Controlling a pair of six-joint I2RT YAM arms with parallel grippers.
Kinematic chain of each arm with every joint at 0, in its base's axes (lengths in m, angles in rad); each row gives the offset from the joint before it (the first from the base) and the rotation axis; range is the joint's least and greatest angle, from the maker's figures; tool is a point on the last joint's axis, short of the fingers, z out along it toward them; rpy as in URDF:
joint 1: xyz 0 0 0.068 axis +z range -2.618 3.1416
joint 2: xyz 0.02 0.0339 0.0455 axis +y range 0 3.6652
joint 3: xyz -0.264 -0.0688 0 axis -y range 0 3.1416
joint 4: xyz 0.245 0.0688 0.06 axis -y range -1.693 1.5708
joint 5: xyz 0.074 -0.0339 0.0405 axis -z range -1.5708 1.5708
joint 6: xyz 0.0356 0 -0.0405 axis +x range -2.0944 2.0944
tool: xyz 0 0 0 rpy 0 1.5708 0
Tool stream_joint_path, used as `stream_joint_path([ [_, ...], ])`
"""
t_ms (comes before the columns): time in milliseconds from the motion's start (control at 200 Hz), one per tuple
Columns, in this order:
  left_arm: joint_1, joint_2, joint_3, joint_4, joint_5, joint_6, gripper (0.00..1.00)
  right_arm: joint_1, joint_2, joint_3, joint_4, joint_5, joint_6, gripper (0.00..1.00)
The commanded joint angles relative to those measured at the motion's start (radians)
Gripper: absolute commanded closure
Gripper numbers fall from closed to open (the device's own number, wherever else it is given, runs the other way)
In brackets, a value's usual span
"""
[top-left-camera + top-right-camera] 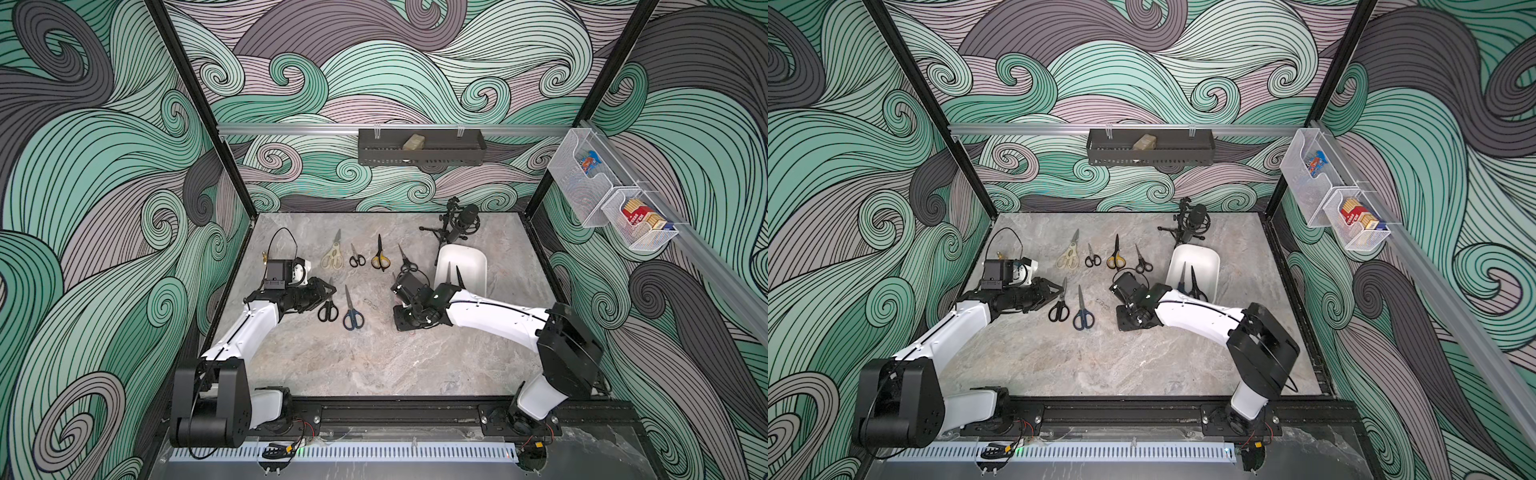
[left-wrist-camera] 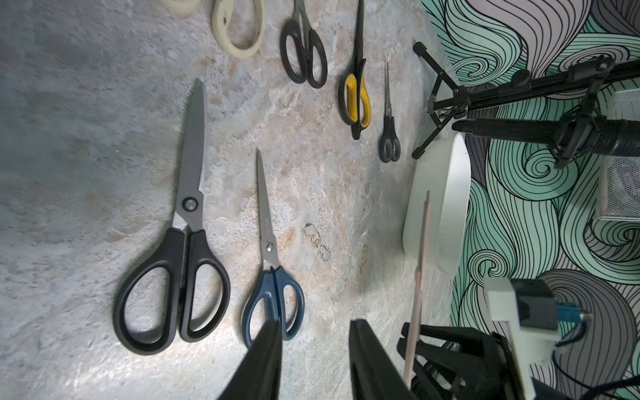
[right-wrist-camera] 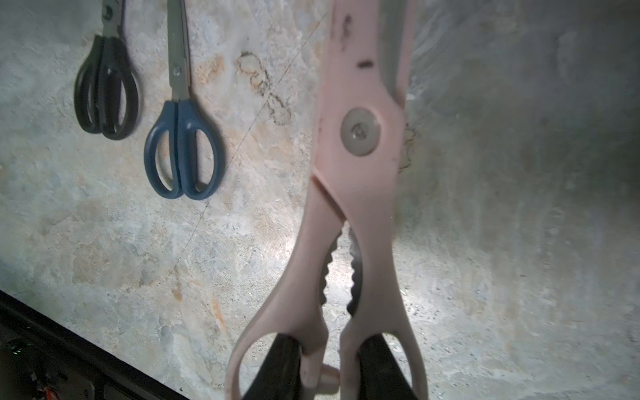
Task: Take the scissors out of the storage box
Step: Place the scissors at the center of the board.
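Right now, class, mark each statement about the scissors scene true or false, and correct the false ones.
1. The right end effector holds the pink scissors. True.
2. The box is empty. False: two pairs lie in it.
3. The cream scissors lie on the table, outside the box. True.
4. The left end effector grips the blue scissors. False: it is open and empty; the blue scissors lie on the table.

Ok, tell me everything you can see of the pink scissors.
The pink scissors look plastic-bodied, with grey metal blades, a round metal screw at the joint, dark specks, and a toothed notch between the handles. They are closed. The right tool holds them by the two handle loops, through which its black fingers show, above the grey table.
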Motion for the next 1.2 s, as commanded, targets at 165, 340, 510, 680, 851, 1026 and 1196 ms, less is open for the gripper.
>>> stream_joint_path([
  [165,0.031,-0.083,-0.031,-0.046,-0.025,0.022,0.64,0.061,0.190,0.151,0.034,0.059,0.037,0.91],
  [340,0.038,-0.098,-0.030,-0.054,-0.032,0.030,0.64,0.060,0.267,0.202,0.032,0.060,0.060,0.90],
  [510,0.046,-0.116,-0.033,-0.061,-0.041,0.033,0.63,0.057,0.312,0.233,0.031,0.081,0.065,0.88],
  [680,0.052,-0.117,-0.037,-0.063,-0.041,0.036,0.63,0.042,0.341,0.256,0.031,0.084,0.061,0.84],
  [851,0.055,-0.113,-0.036,-0.062,-0.041,0.038,0.63,0.032,0.360,0.260,0.031,0.090,0.061,0.79],
  [1026,0.059,-0.103,-0.032,-0.060,-0.040,0.036,0.63,0.021,0.371,0.260,0.031,0.090,0.056,0.71],
  [1196,0.063,-0.103,-0.028,-0.062,-0.043,0.034,0.63,0.017,0.377,0.273,0.032,0.090,0.047,0.64],
])
